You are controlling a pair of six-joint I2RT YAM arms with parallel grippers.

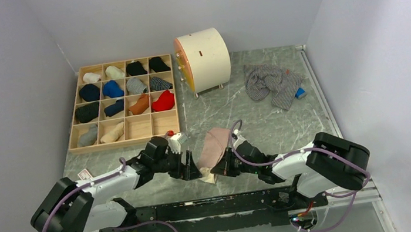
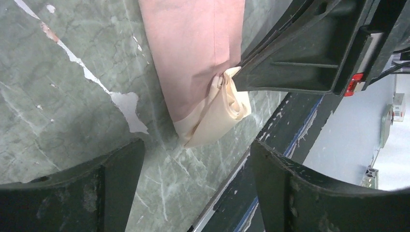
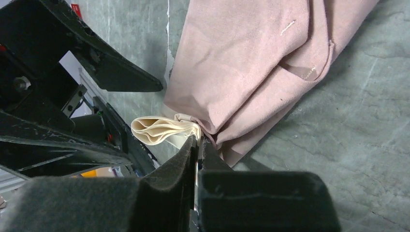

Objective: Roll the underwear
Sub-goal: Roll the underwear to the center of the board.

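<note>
Table (image 1: 264,129); one striped underwear (image 1: 270,84), one pink underwear (image 1: 214,145) in right tool (image 3: 198,141); left tool (image 2: 197,147) wide.

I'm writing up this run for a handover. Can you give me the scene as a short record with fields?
pink underwear: on the table between the arms, near end bunched in folds
right claw: shut on that folded near end
left claw: open, facing the same end, gripping nothing
striped underwear: crumpled at the far right, away from both arms
blue block: at the striped underwear's right edge
tray: far left, most compartments hold rolled garments
white drum: far centre, right of the tray
</note>
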